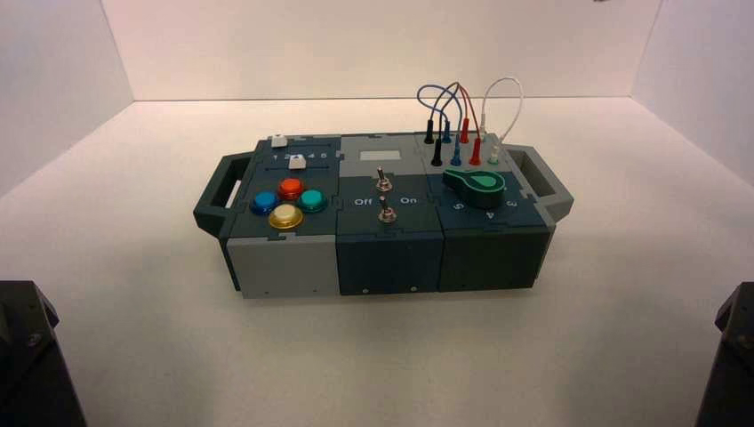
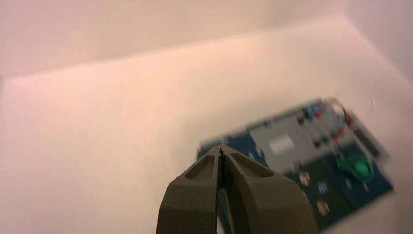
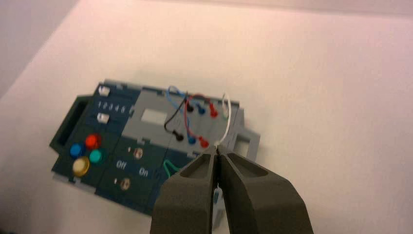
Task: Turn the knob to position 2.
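The knob (image 1: 476,185) is a green teardrop on the box's right-hand block, in front of the wire sockets; its pointed lobe aims toward the toggle switches. In the left wrist view the knob (image 2: 359,166) shows far off. My left gripper (image 2: 221,148) is shut on nothing, well away from the box. My right gripper (image 3: 216,150) is also shut and empty, above the box's knob end, and covers most of the knob (image 3: 170,168). Both arms (image 1: 27,356) (image 1: 731,351) are raised and moving.
The box (image 1: 284,267) has handles at both ends. Its left block carries four coloured push-buttons (image 1: 286,203) and two white sliders (image 1: 297,161). Two metal toggle switches (image 1: 383,197) marked Off and On stand in the middle. Looped wires (image 1: 462,111) rise behind the knob.
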### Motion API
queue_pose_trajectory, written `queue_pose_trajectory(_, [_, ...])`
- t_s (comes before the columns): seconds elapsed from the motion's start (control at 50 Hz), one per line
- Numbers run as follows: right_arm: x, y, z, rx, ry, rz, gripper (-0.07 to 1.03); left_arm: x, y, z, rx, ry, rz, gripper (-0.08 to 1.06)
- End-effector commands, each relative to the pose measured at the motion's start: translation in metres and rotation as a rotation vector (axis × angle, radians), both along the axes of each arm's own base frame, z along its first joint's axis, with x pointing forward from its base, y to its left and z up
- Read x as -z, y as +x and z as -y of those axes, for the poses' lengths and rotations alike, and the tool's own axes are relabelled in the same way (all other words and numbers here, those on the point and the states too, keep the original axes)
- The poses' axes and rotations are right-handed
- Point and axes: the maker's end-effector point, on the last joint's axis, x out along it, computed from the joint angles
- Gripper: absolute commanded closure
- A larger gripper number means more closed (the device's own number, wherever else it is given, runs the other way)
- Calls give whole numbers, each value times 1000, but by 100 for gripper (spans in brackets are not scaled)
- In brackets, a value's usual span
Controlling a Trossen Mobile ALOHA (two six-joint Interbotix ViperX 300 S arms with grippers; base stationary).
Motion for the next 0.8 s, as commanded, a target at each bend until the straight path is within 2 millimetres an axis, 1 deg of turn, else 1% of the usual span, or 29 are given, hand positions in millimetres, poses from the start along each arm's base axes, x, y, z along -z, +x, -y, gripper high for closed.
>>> queue_pose_trajectory(0.02, [-10,5,-3,-2,12,13,99,-3,-4,15,62,23,-65,101])
queue_pose_trajectory(0.2, [-8,6,-1,-3,-9,18,99,19,-17,47,192,63,-182,101])
queue_pose_trajectory(0.48, [-8,9,9,19,-46,27,99,59,-27,94,346,160,-335,101])
queue_pose_trajectory(0.6, [-9,9,10,16,-63,28,99,71,-27,114,416,214,-362,101])
queue_pose_trajectory(0.68, [-9,9,11,14,-73,28,99,77,-25,123,445,242,-374,101])
queue_pose_trajectory(0.8, [-11,9,13,12,-85,40,99,83,-17,136,487,286,-376,101])
